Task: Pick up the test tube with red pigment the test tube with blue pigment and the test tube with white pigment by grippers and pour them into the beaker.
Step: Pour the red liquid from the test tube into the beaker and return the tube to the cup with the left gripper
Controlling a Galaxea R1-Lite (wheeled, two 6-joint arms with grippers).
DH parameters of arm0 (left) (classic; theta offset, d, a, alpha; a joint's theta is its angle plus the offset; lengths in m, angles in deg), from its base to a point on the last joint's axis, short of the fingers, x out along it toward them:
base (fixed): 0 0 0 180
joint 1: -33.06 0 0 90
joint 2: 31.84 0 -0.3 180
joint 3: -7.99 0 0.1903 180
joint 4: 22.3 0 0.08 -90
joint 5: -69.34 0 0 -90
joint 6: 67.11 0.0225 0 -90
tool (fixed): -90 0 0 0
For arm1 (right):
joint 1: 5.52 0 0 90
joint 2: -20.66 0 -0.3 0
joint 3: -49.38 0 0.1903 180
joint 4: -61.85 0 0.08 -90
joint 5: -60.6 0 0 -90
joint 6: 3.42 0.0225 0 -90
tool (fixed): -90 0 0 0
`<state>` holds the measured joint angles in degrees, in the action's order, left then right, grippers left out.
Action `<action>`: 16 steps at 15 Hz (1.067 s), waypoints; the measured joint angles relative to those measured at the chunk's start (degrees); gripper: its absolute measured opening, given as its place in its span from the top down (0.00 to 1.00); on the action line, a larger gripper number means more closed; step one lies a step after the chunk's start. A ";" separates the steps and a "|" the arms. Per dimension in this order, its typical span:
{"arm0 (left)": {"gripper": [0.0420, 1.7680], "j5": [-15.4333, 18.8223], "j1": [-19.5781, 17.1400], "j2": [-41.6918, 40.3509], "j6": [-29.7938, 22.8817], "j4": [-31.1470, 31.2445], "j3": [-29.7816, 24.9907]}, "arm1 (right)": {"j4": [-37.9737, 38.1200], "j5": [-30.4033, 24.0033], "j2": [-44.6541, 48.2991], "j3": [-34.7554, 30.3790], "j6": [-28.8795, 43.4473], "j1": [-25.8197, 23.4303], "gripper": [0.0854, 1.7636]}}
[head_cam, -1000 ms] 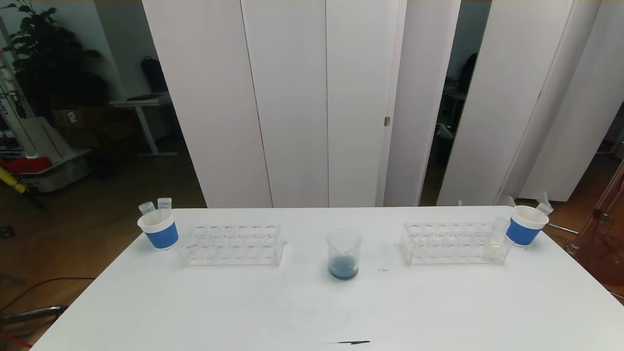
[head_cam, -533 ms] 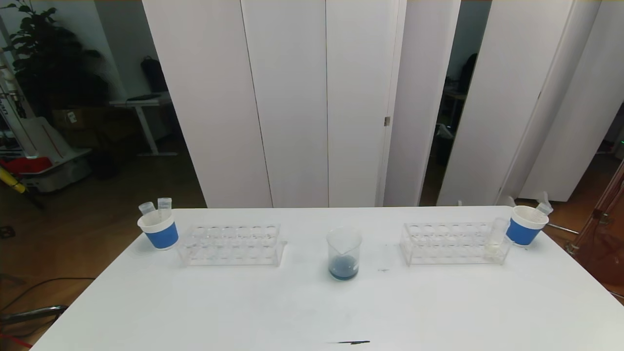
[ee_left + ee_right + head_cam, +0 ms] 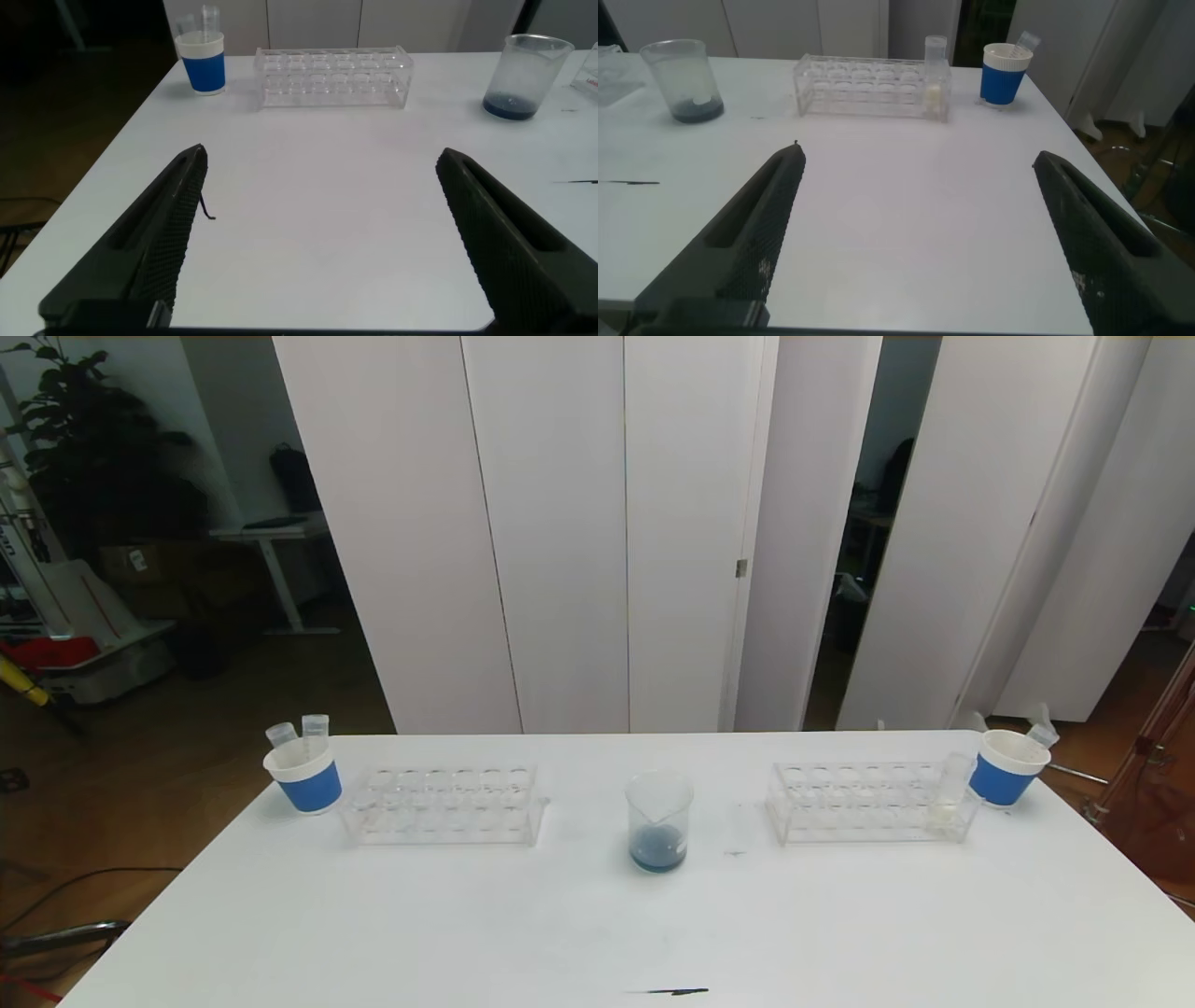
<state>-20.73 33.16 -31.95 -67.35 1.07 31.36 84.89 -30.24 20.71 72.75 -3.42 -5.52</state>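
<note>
Right gripper [image 3: 920, 233], gaping wide and empty, should be approaching the white tube [image 3: 948, 793] at three o'clock of the beaker [image 3: 659, 821], squeezing gently.

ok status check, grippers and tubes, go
Left gripper and right gripper open, low over near table edge. White tube in right rack. Beaker holds blue liquid. Path unobstructed.

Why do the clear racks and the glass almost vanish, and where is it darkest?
Head view: flat, even light on the white table washes out the clear racks and leaves the beaker faint, with hardly any shadows; the room at far left is dim. Left wrist view: the floor beside the table is nearly black.
</note>
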 joint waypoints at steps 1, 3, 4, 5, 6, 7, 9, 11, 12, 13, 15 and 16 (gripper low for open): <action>0.01 0.00 0.00 0.00 0.02 0.00 0.00 | 0.02 0.00 0.00 0.00 0.00 0.00 0.01; 0.01 0.00 0.00 0.00 0.00 0.00 0.00 | 0.02 -0.01 0.00 0.00 0.00 0.00 0.01; 0.01 0.00 0.00 0.00 0.00 0.00 0.00 | 0.02 -0.01 0.00 0.00 0.00 0.00 0.01; 0.01 0.00 0.00 0.01 0.00 0.00 0.00 | 0.02 -0.01 0.00 0.00 0.00 0.00 0.01; 0.01 0.00 0.00 0.01 0.00 0.00 0.00 | 0.00 -0.01 0.00 0.00 0.00 0.00 0.01; 0.01 0.02 0.00 0.01 0.00 0.00 0.00 | 0.02 0.00 0.00 0.00 0.00 0.00 0.01; 0.01 0.00 0.00 0.01 0.02 0.00 0.00 | 0.00 0.00 0.00 0.00 -0.02 0.00 0.01; 0.01 0.00 0.00 0.01 0.02 0.00 0.00 | 0.04 0.07 0.00 0.00 -0.22 0.00 0.01; 0.01 0.00 0.00 0.04 0.00 0.00 0.00 | 0.11 0.07 0.00 0.00 -0.18 0.00 0.01; 0.01 0.00 0.00 0.04 0.02 0.00 0.00 | 0.15 0.07 0.00 0.00 -0.11 0.00 0.01; 0.01 0.00 0.00 0.04 0.02 0.00 0.00 | 0.04 0.11 0.00 0.00 0.13 -0.02 0.01; 0.01 0.00 0.00 0.04 0.00 0.00 0.00 | 0.06 0.16 0.00 0.00 0.40 -0.07 0.01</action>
<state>-20.73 33.16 -31.91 -67.35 1.07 31.36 84.95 -30.08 20.71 72.75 -3.02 -5.60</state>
